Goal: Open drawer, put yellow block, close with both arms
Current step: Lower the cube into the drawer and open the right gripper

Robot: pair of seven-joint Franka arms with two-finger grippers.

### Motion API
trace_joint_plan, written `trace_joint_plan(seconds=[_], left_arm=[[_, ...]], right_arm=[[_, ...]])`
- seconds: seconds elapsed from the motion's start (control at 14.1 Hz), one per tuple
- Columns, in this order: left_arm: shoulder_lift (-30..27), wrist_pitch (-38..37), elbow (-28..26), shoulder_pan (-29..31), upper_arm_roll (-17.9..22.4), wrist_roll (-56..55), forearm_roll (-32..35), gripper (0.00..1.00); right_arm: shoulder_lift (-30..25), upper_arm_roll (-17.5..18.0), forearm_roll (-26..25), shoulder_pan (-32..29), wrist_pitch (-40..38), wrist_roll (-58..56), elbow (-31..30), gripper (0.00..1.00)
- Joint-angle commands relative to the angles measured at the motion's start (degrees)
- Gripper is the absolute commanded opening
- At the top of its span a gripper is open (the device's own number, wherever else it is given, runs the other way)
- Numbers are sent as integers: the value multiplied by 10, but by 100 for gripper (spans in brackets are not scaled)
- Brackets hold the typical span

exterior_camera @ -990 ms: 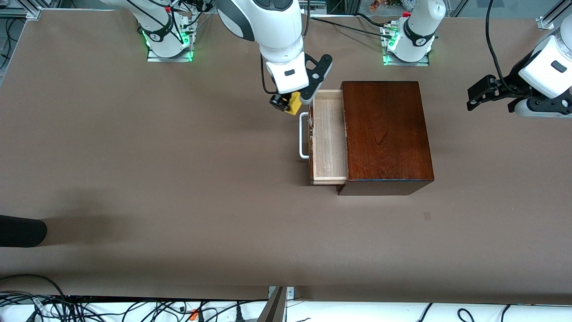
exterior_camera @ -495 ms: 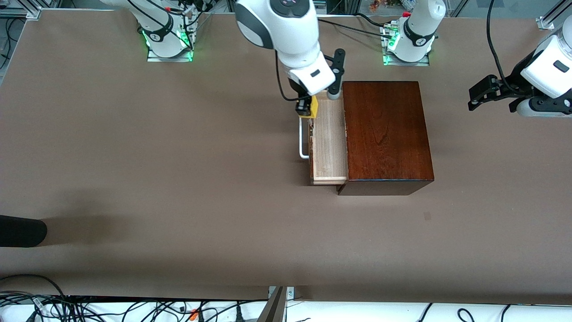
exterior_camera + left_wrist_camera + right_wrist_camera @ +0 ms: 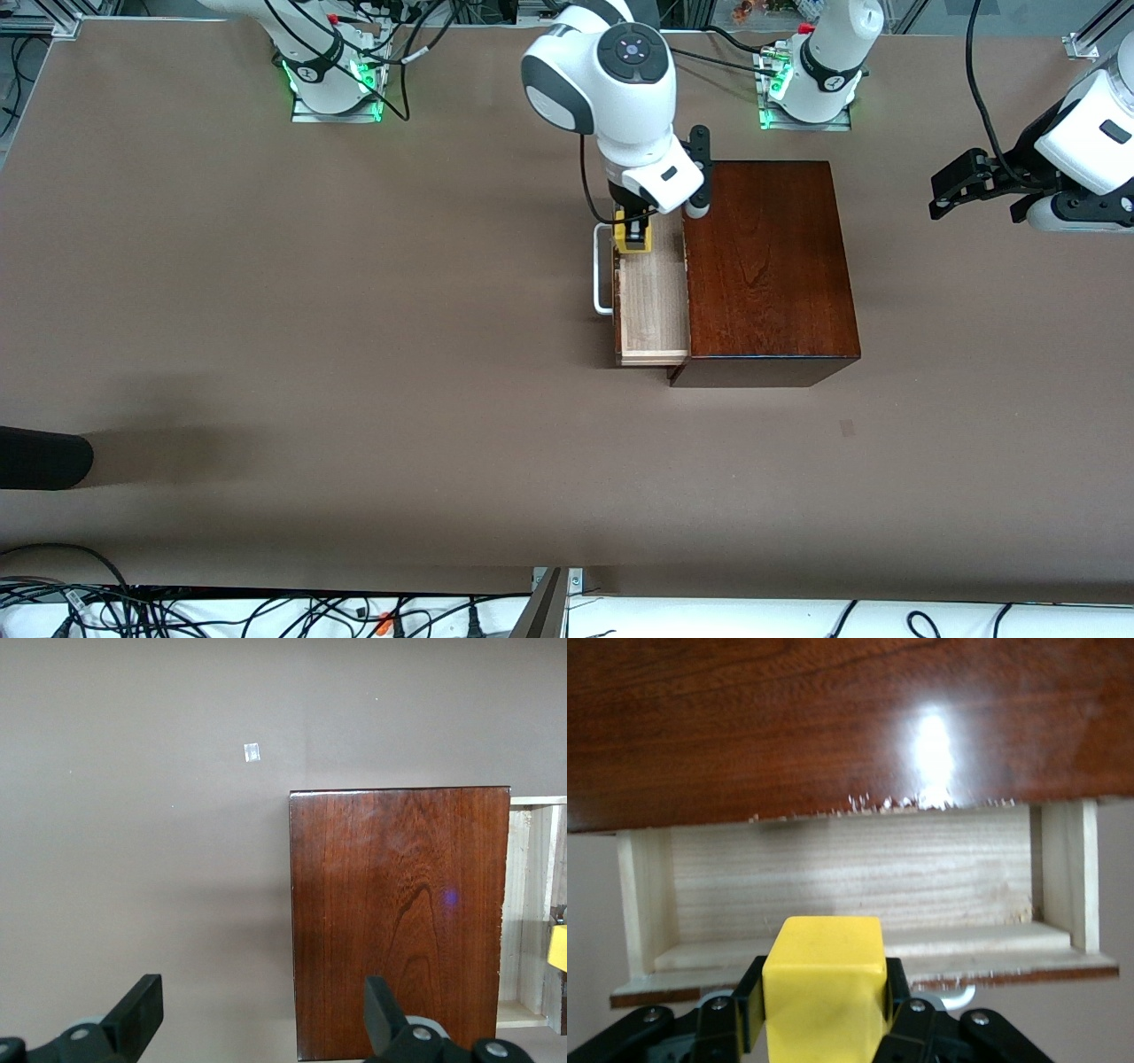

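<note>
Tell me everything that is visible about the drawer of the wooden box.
The drawer is a pale, light-wood tray with a dark reddish-brown front and a white U-shaped bar handle. It stands pulled out of the glossy dark wooden box, toward the right arm's end of the table, and its inside looks bare. Small chips show along its front edge. The right gripper, shut on the yellow block, is over the drawer's end farther from the front camera; nothing visibly touches the drawer.
</note>
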Motion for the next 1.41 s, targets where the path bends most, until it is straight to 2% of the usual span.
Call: trace_joint_plan(seconds=[0.0, 0.28, 0.64, 1.34], left_arm=[[-4, 6, -3, -2, 5, 12, -11, 100], [-4, 6, -3, -2, 5, 12, -11, 100], [-5, 6, -4, -2, 5, 12, -11, 100], [-4, 13, -5, -2, 3, 10, -12, 100]], right_arm=[[18, -7, -6, 10, 0, -29, 37, 0], [35, -7, -34, 27, 9, -48, 37, 0], [56, -6, -46, 32, 26, -52, 37, 0], [64, -5, -46, 32, 23, -16, 33, 0]])
